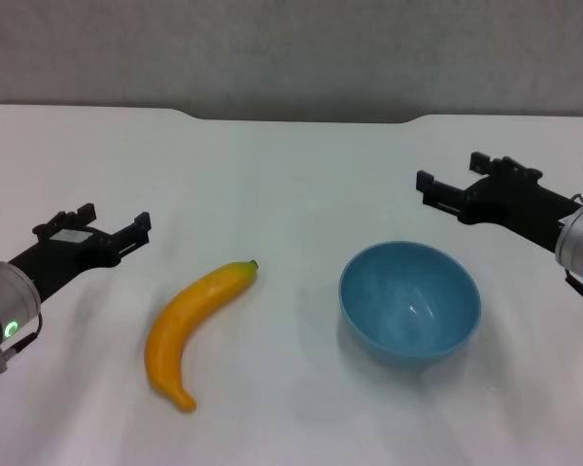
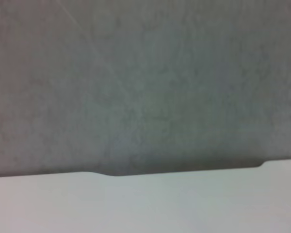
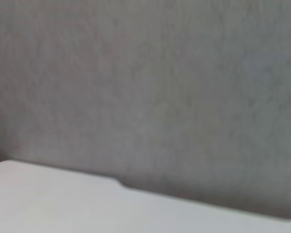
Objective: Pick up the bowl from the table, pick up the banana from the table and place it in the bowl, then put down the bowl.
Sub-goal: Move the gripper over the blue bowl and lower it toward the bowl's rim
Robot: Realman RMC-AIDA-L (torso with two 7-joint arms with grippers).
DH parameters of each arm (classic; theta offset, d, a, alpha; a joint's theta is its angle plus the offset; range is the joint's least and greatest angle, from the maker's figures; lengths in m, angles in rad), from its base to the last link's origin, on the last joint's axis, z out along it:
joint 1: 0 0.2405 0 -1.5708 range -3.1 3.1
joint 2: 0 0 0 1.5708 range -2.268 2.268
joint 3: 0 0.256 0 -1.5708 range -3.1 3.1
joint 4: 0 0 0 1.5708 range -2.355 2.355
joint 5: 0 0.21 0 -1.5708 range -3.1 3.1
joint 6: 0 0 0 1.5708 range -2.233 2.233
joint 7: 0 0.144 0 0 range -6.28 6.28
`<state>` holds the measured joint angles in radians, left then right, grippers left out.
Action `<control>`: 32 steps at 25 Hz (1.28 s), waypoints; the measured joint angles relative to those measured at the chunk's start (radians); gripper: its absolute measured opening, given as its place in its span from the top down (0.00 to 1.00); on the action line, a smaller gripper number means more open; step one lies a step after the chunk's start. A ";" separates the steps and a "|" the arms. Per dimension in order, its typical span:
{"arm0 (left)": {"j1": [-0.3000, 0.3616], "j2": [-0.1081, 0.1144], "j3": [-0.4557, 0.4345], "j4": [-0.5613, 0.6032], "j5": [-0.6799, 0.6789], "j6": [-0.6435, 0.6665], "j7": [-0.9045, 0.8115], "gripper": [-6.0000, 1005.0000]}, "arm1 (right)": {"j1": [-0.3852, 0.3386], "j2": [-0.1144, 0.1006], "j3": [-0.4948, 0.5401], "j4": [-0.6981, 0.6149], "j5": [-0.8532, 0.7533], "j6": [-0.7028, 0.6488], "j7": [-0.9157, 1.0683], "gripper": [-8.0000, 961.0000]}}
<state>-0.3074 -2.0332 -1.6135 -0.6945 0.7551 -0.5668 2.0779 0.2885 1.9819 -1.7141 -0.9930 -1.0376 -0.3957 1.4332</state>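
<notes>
In the head view a light-blue bowl (image 1: 410, 301) stands upright and empty on the white table (image 1: 291, 175), right of centre. A yellow-orange banana (image 1: 196, 327) lies on the table to its left, dark stem tip pointing toward the bowl. My left gripper (image 1: 115, 219) hovers open and empty to the left of the banana, apart from it. My right gripper (image 1: 449, 171) hovers open and empty behind and to the right of the bowl, apart from it. Neither wrist view shows the bowl, the banana or any fingers.
The table's far edge has a shallow notch (image 1: 301, 118) with a grey wall (image 1: 291, 49) behind it. The left wrist view shows only tabletop (image 2: 145, 208) and wall, and so does the right wrist view (image 3: 63, 204).
</notes>
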 joint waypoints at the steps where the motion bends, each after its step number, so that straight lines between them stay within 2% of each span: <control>1: 0.012 -0.002 0.003 -0.031 0.048 0.021 -0.031 0.13 | 0.002 -0.008 0.002 -0.007 -0.058 -0.009 0.071 0.07; 5: 0.023 -0.006 0.006 -0.049 0.072 0.035 -0.037 0.13 | 0.046 -0.052 0.058 -0.021 -0.372 -0.157 0.495 0.07; 8: 0.029 -0.006 0.007 -0.054 0.073 0.037 -0.037 0.13 | 0.119 -0.070 0.126 0.003 -0.629 -0.289 0.753 0.07; 10: 0.029 -0.006 0.007 -0.055 0.074 0.037 -0.038 0.13 | 0.161 -0.061 0.176 0.013 -0.844 -0.347 0.901 0.07; 11: 0.028 -0.006 0.007 -0.056 0.075 0.037 -0.038 0.13 | 0.189 -0.036 0.230 0.014 -1.031 -0.394 1.002 0.07; 12: 0.028 -0.006 0.007 -0.056 0.076 0.038 -0.038 0.13 | 0.203 -0.017 0.265 0.011 -1.124 -0.422 1.043 0.07; 13: 0.028 -0.007 0.008 -0.056 0.077 0.038 -0.038 0.13 | 0.203 -0.017 0.265 0.011 -1.124 -0.422 1.043 0.07; 15: 0.028 -0.008 0.008 -0.055 0.078 0.038 -0.038 0.13 | 0.231 0.012 0.346 0.003 -1.251 -0.484 1.087 0.07; 16: 0.027 -0.008 0.007 -0.055 0.078 0.038 -0.038 0.13 | 0.243 0.018 0.374 0.000 -1.293 -0.510 1.098 0.07; 19: 0.024 -0.008 0.007 -0.056 0.076 0.035 -0.038 0.13 | 0.289 0.017 0.450 0.028 -1.325 -0.582 1.124 0.07; 21: 0.024 -0.007 0.007 -0.057 0.074 0.034 -0.038 0.13 | 0.298 0.018 0.461 0.037 -1.326 -0.588 1.127 0.08; 26: 0.024 -0.007 0.007 -0.057 0.074 0.034 -0.039 0.13 | 0.316 0.021 0.465 0.065 -1.323 -0.606 1.140 0.08; 32: 0.023 -0.007 0.007 -0.058 0.073 0.032 -0.038 0.13 | 0.395 0.018 0.463 0.214 -1.333 -0.613 1.148 0.09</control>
<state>-0.2839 -2.0401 -1.6061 -0.7526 0.8286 -0.5343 2.0402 0.6830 1.9998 -1.2507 -0.7794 -2.3709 -1.0083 2.5809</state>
